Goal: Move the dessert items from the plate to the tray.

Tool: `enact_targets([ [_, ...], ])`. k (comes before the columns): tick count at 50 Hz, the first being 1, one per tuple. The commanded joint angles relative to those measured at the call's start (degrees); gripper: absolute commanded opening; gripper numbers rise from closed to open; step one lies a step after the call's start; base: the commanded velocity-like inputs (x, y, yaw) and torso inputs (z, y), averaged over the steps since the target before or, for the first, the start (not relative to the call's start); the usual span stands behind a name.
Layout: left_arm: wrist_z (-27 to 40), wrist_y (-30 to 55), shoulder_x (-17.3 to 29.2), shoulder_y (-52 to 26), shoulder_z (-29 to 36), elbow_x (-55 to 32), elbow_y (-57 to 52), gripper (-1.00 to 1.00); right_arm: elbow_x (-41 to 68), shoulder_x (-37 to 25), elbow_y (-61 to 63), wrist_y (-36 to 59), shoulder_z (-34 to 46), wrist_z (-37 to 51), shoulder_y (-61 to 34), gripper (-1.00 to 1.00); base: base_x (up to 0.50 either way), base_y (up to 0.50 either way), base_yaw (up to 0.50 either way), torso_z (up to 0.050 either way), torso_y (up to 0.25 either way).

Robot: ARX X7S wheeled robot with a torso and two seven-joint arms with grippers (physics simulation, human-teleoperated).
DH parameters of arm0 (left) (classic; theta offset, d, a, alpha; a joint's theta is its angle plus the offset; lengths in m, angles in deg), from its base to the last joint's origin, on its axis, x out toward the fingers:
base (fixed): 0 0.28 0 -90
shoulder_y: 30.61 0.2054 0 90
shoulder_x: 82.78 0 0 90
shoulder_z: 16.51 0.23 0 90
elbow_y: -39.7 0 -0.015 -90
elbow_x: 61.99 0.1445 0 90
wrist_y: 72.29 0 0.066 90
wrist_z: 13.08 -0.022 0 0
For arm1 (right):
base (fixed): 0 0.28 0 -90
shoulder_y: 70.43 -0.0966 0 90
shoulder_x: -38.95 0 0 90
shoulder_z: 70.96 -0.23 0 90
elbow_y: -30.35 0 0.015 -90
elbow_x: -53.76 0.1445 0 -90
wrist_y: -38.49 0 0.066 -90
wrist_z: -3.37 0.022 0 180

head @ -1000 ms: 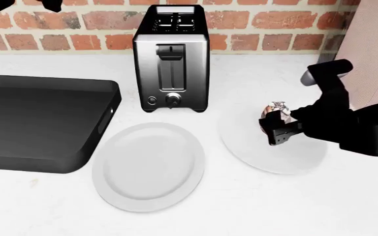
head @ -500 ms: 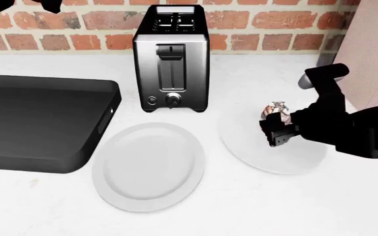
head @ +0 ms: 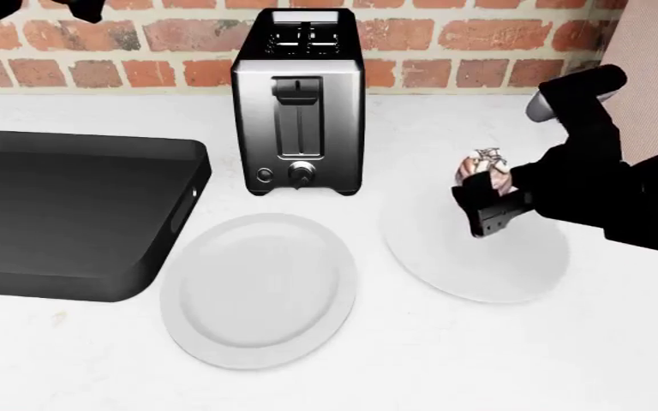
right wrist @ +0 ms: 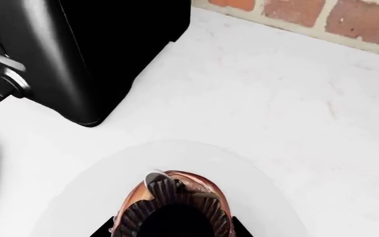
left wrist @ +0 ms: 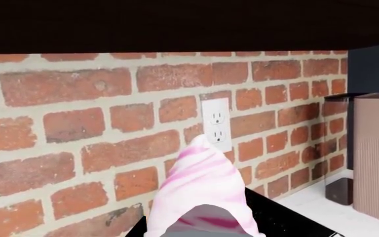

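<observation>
The right tool [head: 486, 205] is pinching the cupcake [head: 480, 184] over the far part of the right-hand white plate [head: 500, 274]. In the right wrist view the cupcake [right wrist: 173, 210] sits tipped in the grip, with the plate's rim [right wrist: 77, 187] showing beyond it, so it looks just clear of the plate, though how far is hard to tell. The left tool is partly in the head view at the top left; its wrist camera shows the ice cream [left wrist: 203, 197] close against the lens, which suggests that tool is pinching it, and its fingers are visible at both sides of the ice cream.

The step in hand is carrying the cupcake to the tray [head: 66, 214], which lies well apart at the left of the bench [head: 444, 360]. To do it well, lift first until the wrapper is clear of the plate, then travel left on the near side of the toaster [head: 298, 103], passing over the middle plate [head: 258, 289] (it is empty, so nothing there can be knocked). Hold the pinch steady because the cupcake is tilted and might slip. Lower it inside the tray's raised rim before releasing.
</observation>
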Motion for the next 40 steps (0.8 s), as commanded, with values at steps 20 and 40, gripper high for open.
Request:
enact_targets([
  [20,2.3,4.2,0.9,1.8,-2.1,-3.5,-5.1,-1.0,11.1,-1.6,13.1,14.1,-3.8,12.0,-16.9,-1.0,0.0,0.0,0.0,0.0,0.001],
  [40,4.9,10.2,4.3,9.2,-7.3,-9.1,-14.8,-1.0,13.0,2.2,13.5,19.3,-3.6,14.3,-25.8,-1.0,0.0,0.0,0.0,0.0,0.0],
])
